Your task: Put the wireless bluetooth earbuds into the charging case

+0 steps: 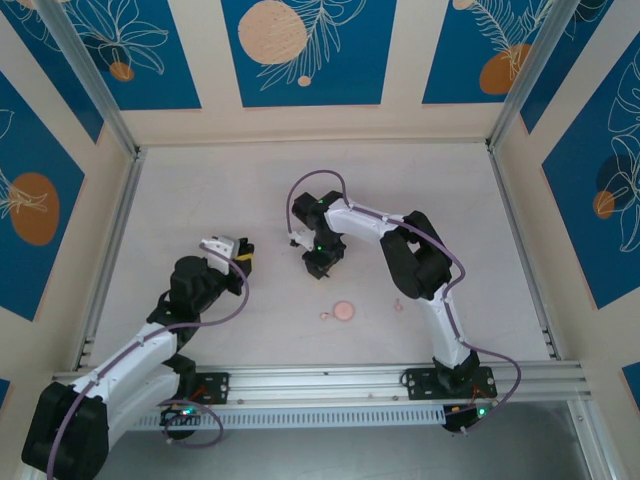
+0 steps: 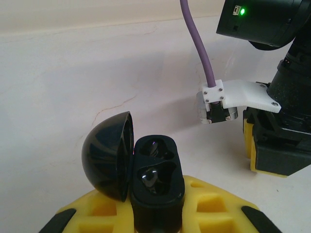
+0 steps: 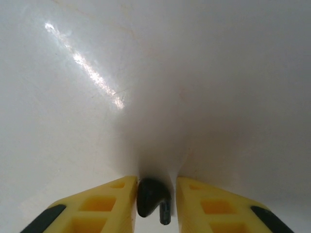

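Observation:
My left gripper (image 2: 158,206) is shut on the black charging case (image 2: 156,167), whose domed lid (image 2: 109,155) stands open to the left. Something glossy and black lies in the nearer socket; I cannot tell whether it is a bud. My right gripper (image 3: 155,182) is down at the table with a black earbud (image 3: 150,199) between its yellow fingers. The bud touches the left finger, and a thin gap shows beside the right finger. From above, the left gripper (image 1: 238,252) and the right gripper (image 1: 320,268) sit mid-table, a short way apart. Two pale pink earbuds (image 1: 323,316) (image 1: 397,305) lie on the table.
A round pink disc (image 1: 343,310) lies nearer the arm bases than the right gripper, next to one pink bud. The right arm's wrist and purple cable (image 2: 201,53) hang close on the right in the left wrist view. Aluminium rails (image 1: 110,235) and patterned walls bound the white table.

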